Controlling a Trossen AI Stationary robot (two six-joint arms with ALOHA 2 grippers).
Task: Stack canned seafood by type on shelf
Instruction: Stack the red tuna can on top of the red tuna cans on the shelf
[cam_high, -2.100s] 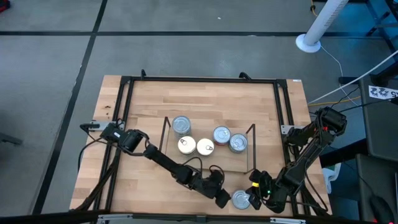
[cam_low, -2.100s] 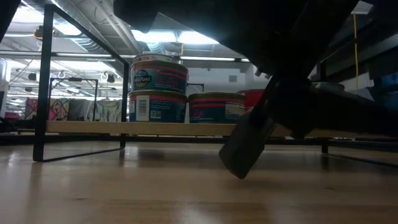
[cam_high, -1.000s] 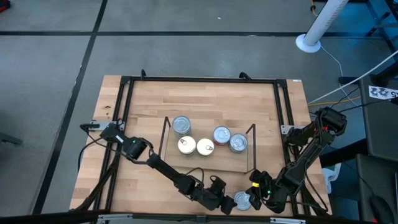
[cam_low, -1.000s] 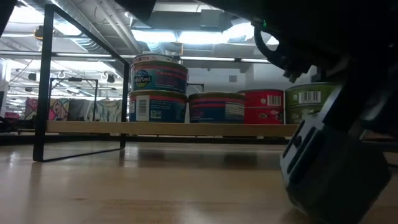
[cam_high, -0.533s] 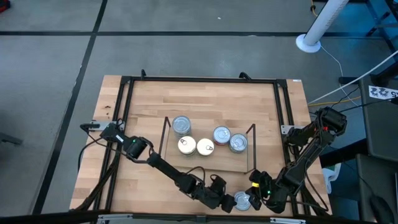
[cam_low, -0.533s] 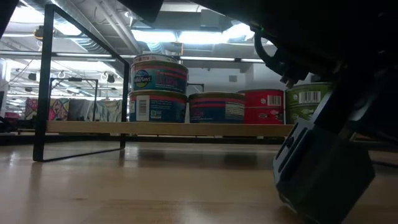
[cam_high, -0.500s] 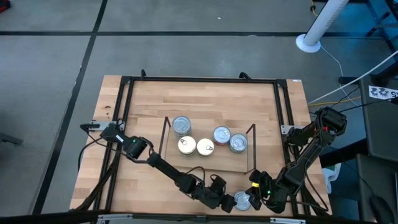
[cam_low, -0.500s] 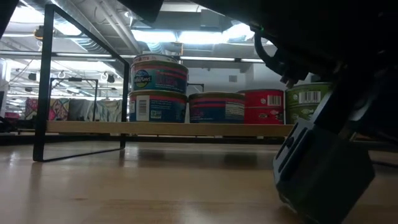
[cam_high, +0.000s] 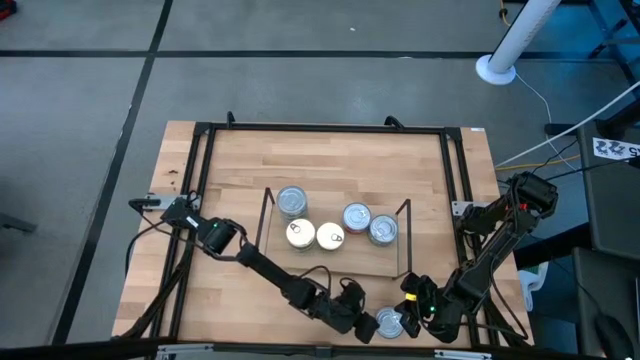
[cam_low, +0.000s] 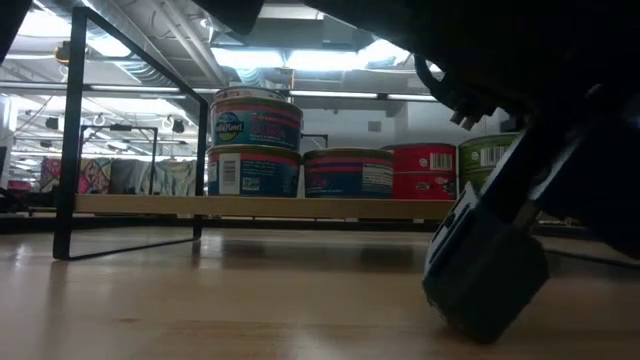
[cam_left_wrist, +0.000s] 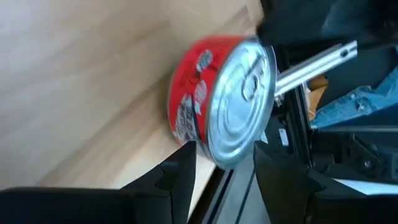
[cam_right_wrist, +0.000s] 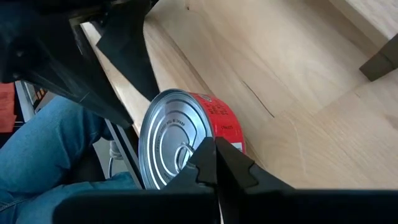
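Edging rightward since half a second ago, my left gripper (cam_high: 366, 327) is holding its fingers partly open beside the flat red-labelled, silver-topped tin (cam_high: 389, 322) at the wooden tabletop's (cam_high: 330, 160) near edge; I am keeping the right gripper (cam_high: 412, 316) pinched shut, touching the tin.

Two dark, slender, jointed arms are seen by the wooden table (cam_high: 240, 160). Black cables are looped along the left arm (cam_high: 255, 262), and a small green light is shown near its shoulder joint. Green and orange lights are carried near the right arm's (cam_high: 490, 245) wrist. Each arm is ended in flat black fingers (cam_left_wrist: 180, 180).
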